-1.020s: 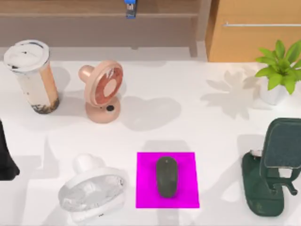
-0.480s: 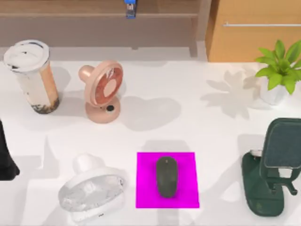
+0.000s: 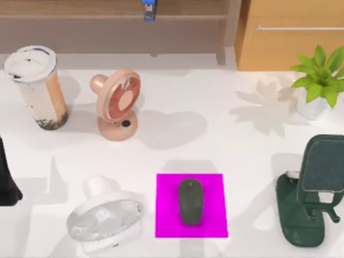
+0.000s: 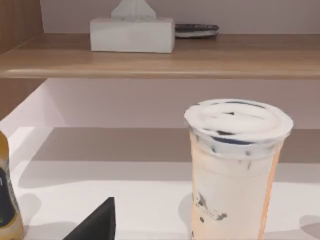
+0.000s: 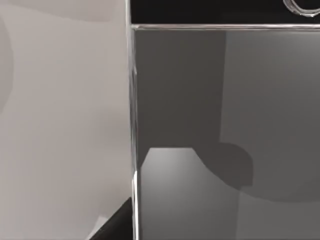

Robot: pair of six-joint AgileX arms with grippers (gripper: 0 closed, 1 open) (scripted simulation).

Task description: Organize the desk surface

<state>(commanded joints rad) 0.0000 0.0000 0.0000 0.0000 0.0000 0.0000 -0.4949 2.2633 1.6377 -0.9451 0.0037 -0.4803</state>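
— On the desk (image 3: 215, 140), what has changed over the last second?

— Nothing I can see. The mouse (image 3: 191, 201) sits on the magenta mat (image 3: 166, 215), fans (image 3: 115, 105) and cup (image 3: 36, 86) unmoved. My left arm (image 3: 6, 180) waits at the left edge; I can't tell how either pincer stands. Tidying looks paused or finished.

No visible change across the top-view frames: every object on the desk surface (image 3: 215, 145) sits at the same spot and the same angle. The dark arm part at the 9 o'clock edge (image 3: 6, 180) holds the same outline, so no arm motion registers. Shadows on the tabletop match too.
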